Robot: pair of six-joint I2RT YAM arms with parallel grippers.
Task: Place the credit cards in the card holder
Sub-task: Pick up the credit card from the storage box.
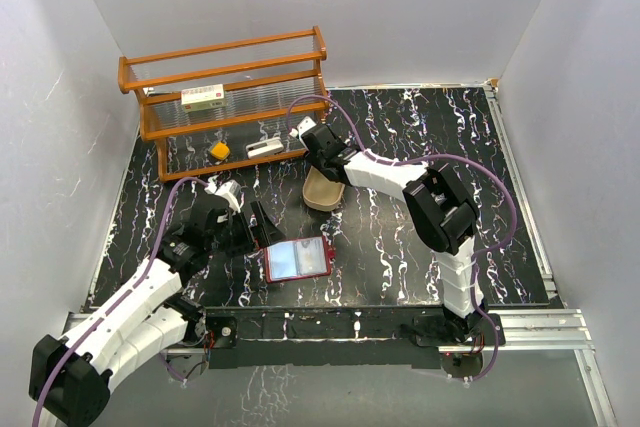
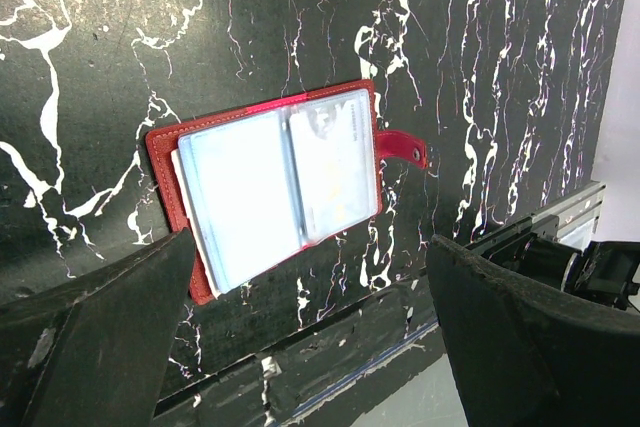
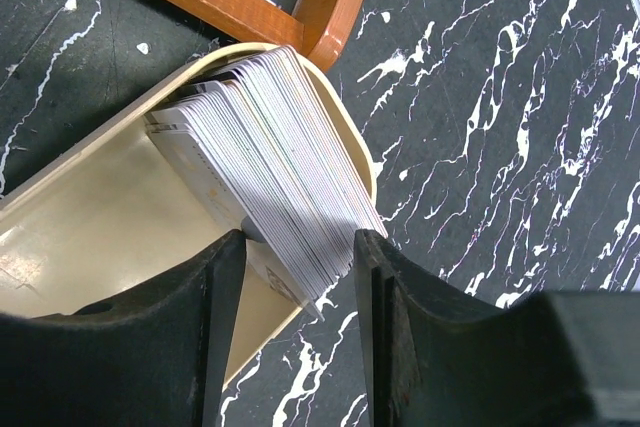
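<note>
One stack of credit cards (image 3: pixel 275 162) between right gripper (image 3: pixel 300 242) jaws, grip unclear; left gripper (image 2: pixel 310 239) spread, card holder (image 2: pixel 270 187) just ahead.

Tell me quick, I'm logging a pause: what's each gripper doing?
Left gripper: open, empty.
Right gripper: jaws either side of the credit cards; grip cannot be told.

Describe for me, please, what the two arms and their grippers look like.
Both the left arm and right arm have white shell links joined by bulky black joints, with a thin purple cable looping alongside each. The left gripper and right gripper have broad, matte black, scuffed fingers.
</note>
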